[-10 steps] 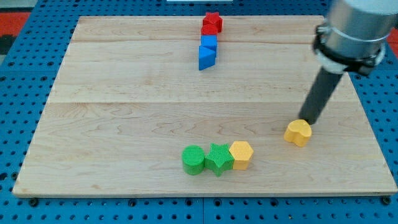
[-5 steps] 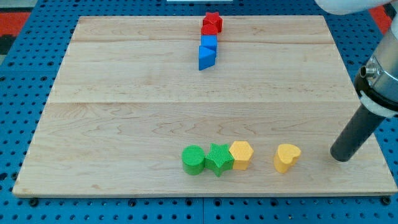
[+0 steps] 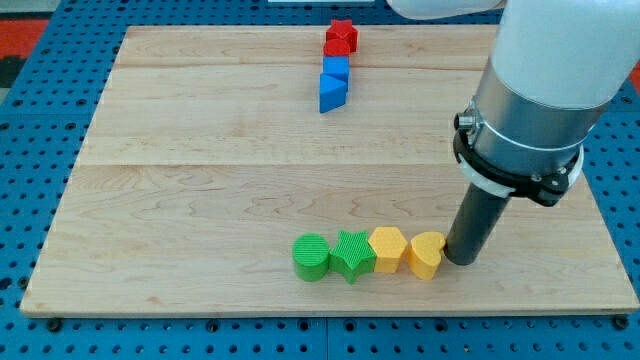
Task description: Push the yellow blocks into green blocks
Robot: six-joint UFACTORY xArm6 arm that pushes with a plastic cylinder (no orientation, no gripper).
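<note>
End effector, a bare rod with no jaws, has my tip point(image 3: 461, 259) touching the yellow heart block's point(image 3: 426, 255) right side, with the yellow hexagon block point(image 3: 387, 248) and green star block point(image 3: 351, 255) in line to its left.

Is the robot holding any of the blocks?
No, nothing is held. My tip only presses against the right side of the yellow heart block, at the row's right end.

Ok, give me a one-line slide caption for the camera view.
My tip presses the yellow heart block against the yellow hexagon block, in a row with the green star block and green cylinder block.
</note>
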